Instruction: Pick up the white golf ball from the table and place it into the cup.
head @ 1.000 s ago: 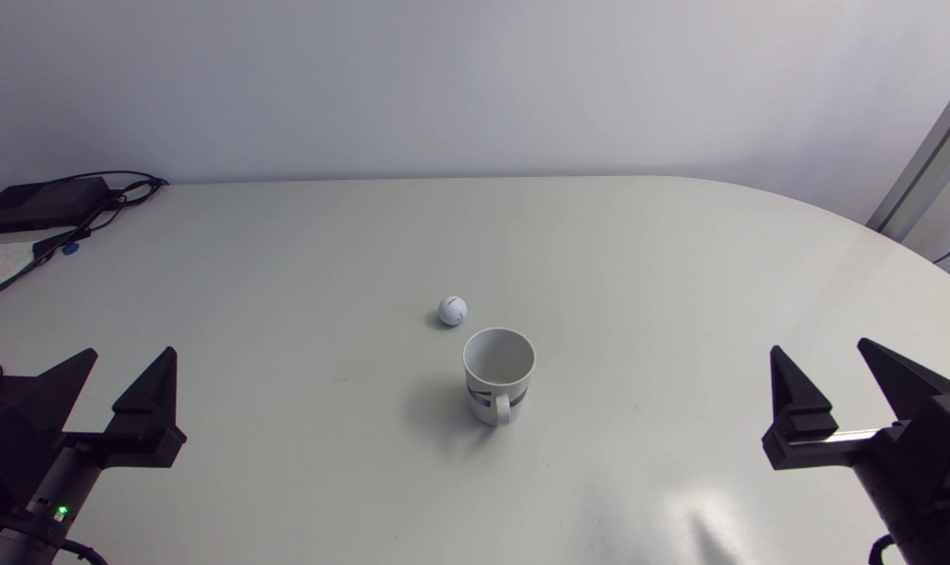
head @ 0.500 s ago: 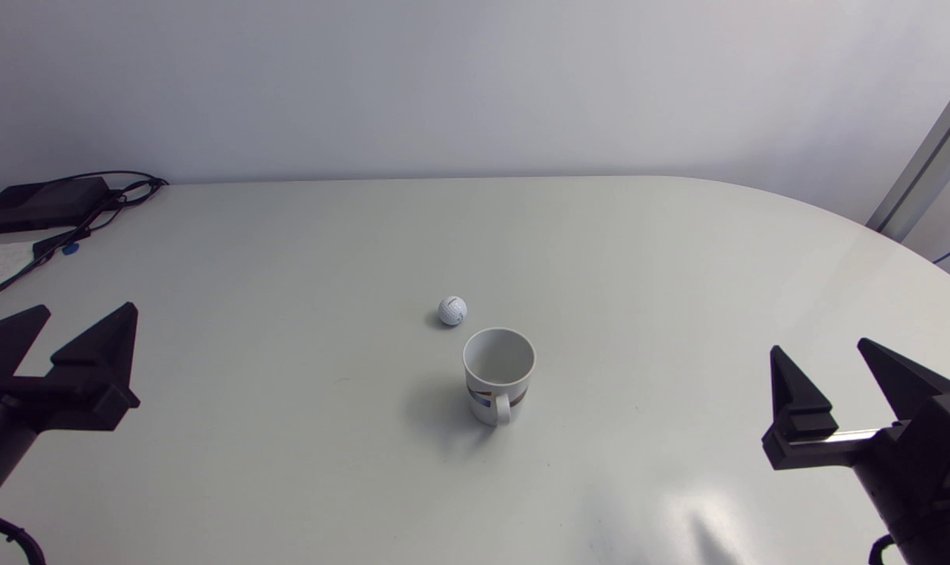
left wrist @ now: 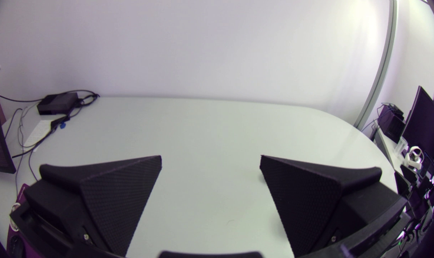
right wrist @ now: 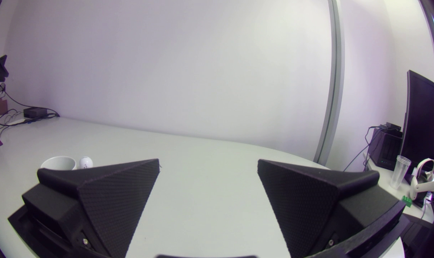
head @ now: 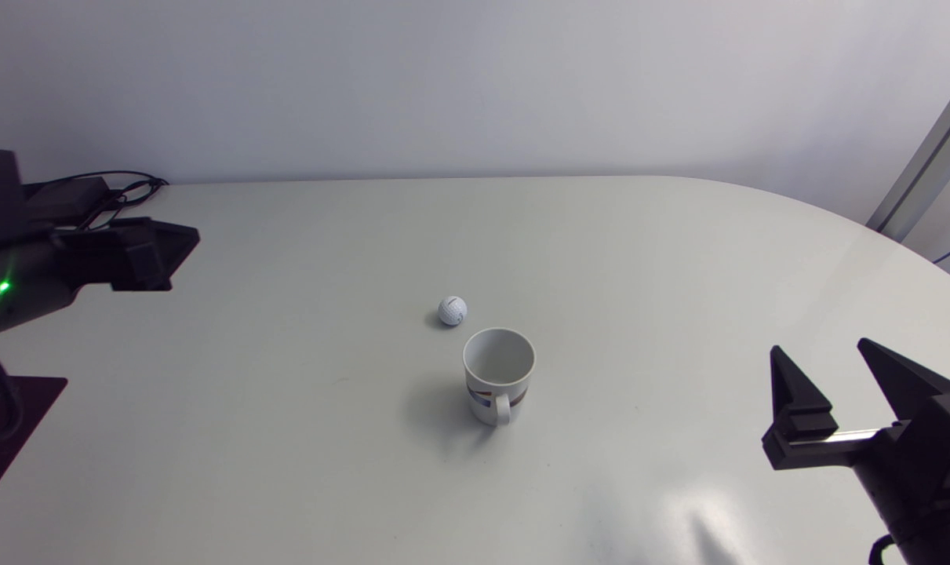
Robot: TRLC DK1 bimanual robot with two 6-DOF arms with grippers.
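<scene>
Well, that golf ball (head: 452, 310) beside the cup (head: 498, 369) looks light, hard, roll-prone, so pinch across its middle; left pincer (left wrist: 210, 157) and right pincer (head: 818, 349) both gape wide, empty.

Golf ball (head: 452, 310) is white w/ faint dimples & a small dark mark; cup (head: 498, 377) is white inside & out w/ a blue & brownish band low on its side; table (head: 639, 259) is plain pale grey-white. Left gripper (left wrist: 210, 161) & right gripper (right wrist: 208, 165) are matte black, fingers (left wrist: 120, 193) in a fine dotted weave, & a green light (head: 3, 287) glows on the left arm. Far corner: black box (left wrist: 57, 103) w/ black cables (left wrist: 84, 98) & a small blue bit (left wrist: 62, 125); dark maroon plate (head: 4, 424) under the left arm.
</scene>
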